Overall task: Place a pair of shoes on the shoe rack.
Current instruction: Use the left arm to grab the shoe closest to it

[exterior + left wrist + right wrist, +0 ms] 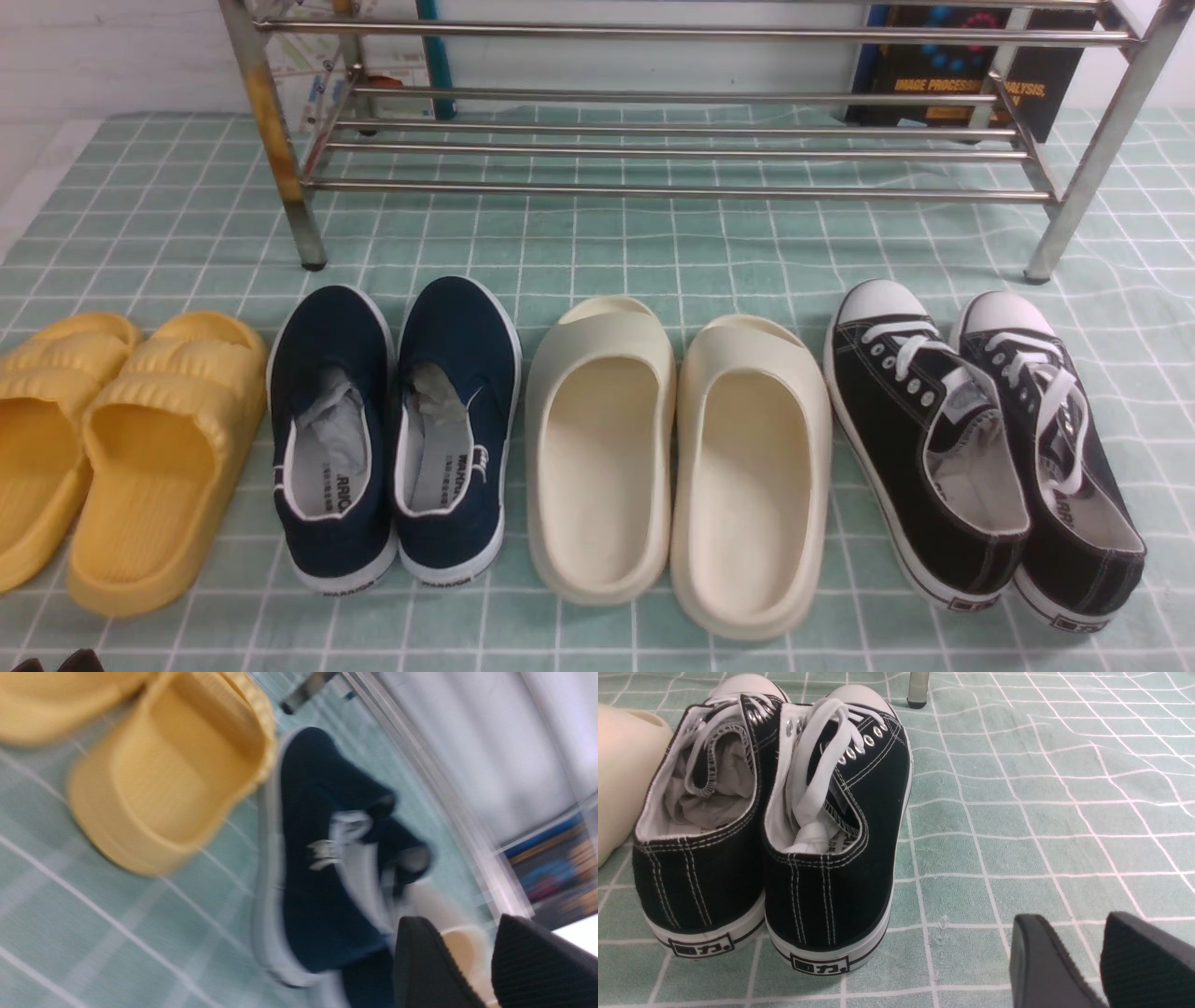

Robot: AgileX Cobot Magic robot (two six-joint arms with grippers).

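The pair of shoes, two navy slip-ons with white soles, stands side by side on the checked cloth: the left shoe (331,439) and the right shoe (457,425), heels toward me. The shoe rack (653,191) of steel tubes stands behind them with nothing on its bars. In the blurred left wrist view, my left gripper (462,921) hovers open near the heels of the navy shoes (317,858), with nothing between its fingers. My right gripper (1069,919) is open over bare cloth, to the right of the black sneakers and holding nothing.
Yellow slides (140,448) lie left of the navy pair and touch it. Cream slides (681,457) sit in the middle, and black lace-up sneakers (990,448) on the right. A book (971,75) leans behind the rack. A rack leg (917,690) stands beyond the sneakers.
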